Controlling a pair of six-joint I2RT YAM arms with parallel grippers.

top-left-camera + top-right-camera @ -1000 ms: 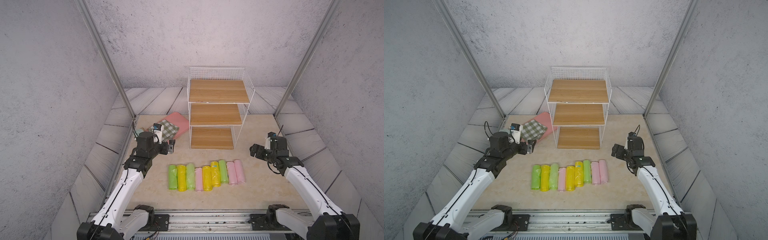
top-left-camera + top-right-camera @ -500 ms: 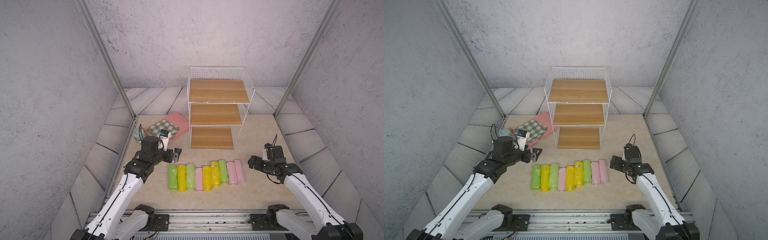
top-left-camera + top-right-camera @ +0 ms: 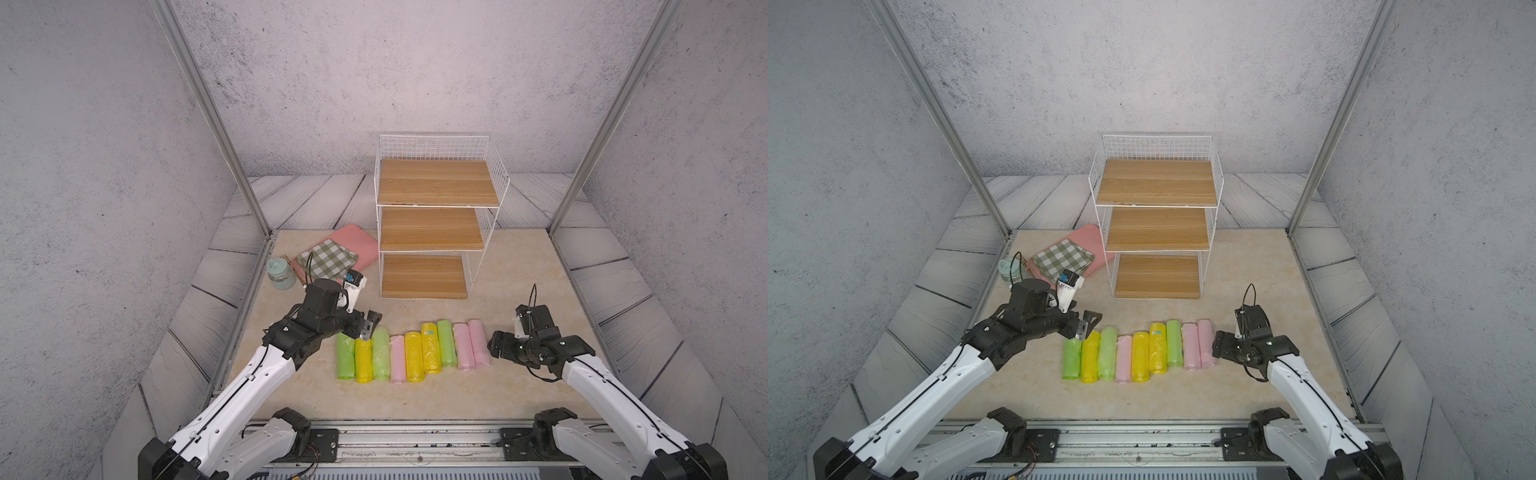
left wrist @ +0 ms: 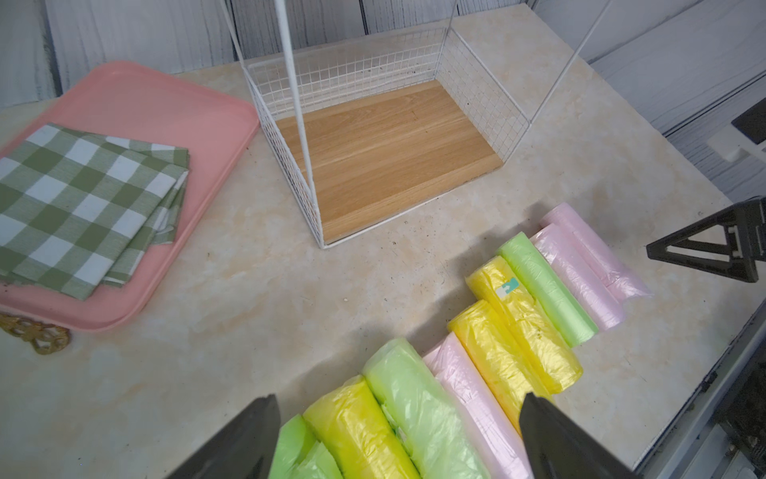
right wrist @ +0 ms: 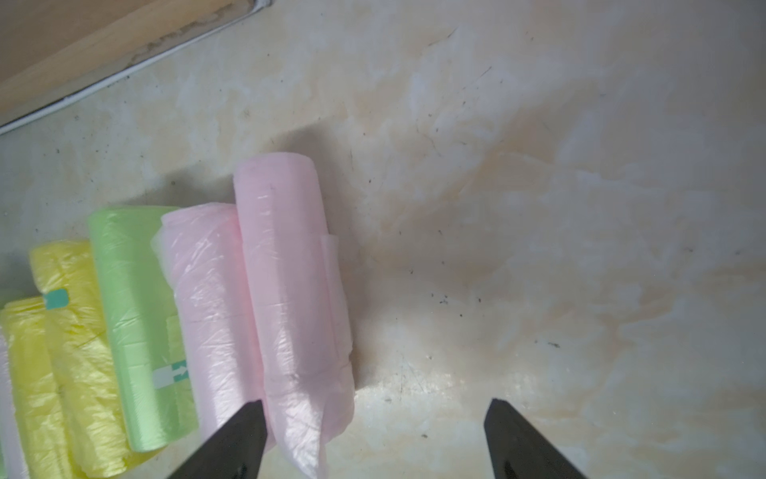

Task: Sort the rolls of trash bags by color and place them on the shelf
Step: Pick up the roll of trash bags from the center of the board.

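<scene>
Overall, grey textured walls [image 3: 124, 174] enclose a marbled beige bench [image 3: 523, 266]. At its rear the white wire three-tier shelf with wooden boards [image 3: 432, 230] stands empty; nine soft green, yellow and pink plastic trash-bag rolls [image 3: 413, 355] lie mixed before it, within reach. The left gripper [image 3: 370, 326] and right gripper [image 3: 495, 347], jaws spread, flank the row, probably poised to pick.

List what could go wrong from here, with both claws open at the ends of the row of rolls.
1. The left claw spans a green roll, a yellow roll and more, all touching; closing may pinch mixed colours together.
2. One finger of the right claw seems to sit over the seam between the end pink roll and its pink neighbour; it may drag both.
3. The end roll's loose flap may let it slip.
</scene>
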